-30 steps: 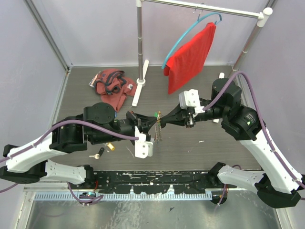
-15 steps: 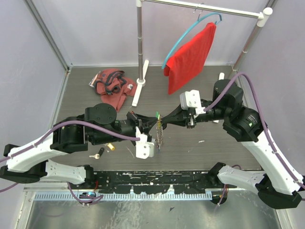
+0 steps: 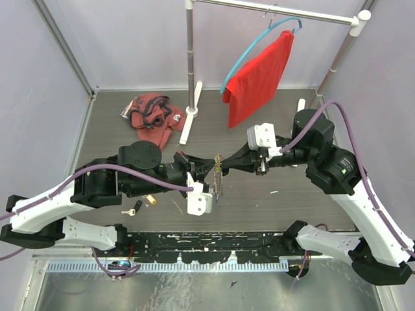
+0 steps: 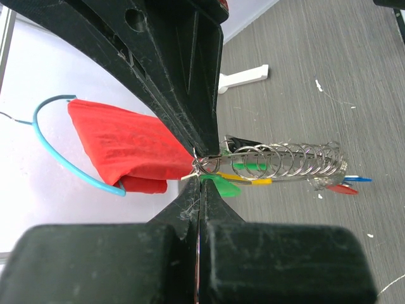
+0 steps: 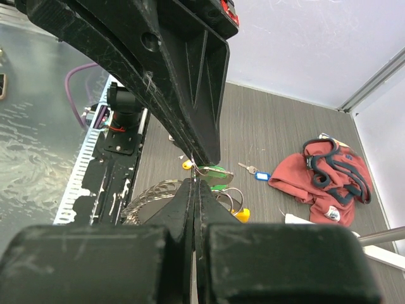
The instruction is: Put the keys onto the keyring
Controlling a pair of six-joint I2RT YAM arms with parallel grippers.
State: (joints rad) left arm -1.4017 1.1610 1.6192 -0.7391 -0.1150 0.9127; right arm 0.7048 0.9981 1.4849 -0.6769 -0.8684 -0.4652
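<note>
The keyring (image 3: 218,180) is a chain of silver wire rings hanging between my two grippers above the table's middle. My left gripper (image 3: 206,166) is shut on its top end; in the left wrist view (image 4: 201,166) the rings (image 4: 285,161) run right, carrying green (image 4: 221,185), yellow (image 4: 254,181), red (image 4: 342,188) and blue (image 4: 358,179) keys. My right gripper (image 3: 224,166) faces it, tip to tip. In the right wrist view (image 5: 197,176) it is shut on the ring wire beside the green-headed key (image 5: 216,172). A loose yellow key (image 3: 150,199) and a black one (image 3: 134,208) lie on the table.
A blue-tagged key (image 5: 261,175) lies on the table near a crumpled red cloth (image 3: 152,116). A clothes rack post (image 3: 190,58) holds a red cloth on a blue hanger (image 3: 259,74). A white stick (image 3: 186,129) lies by the post. The black base rail (image 3: 214,246) runs along the near edge.
Both grippers have barely moved, still tip to tip. The ring chain now hangs straighter below them, and the green tag shows less from above.
</note>
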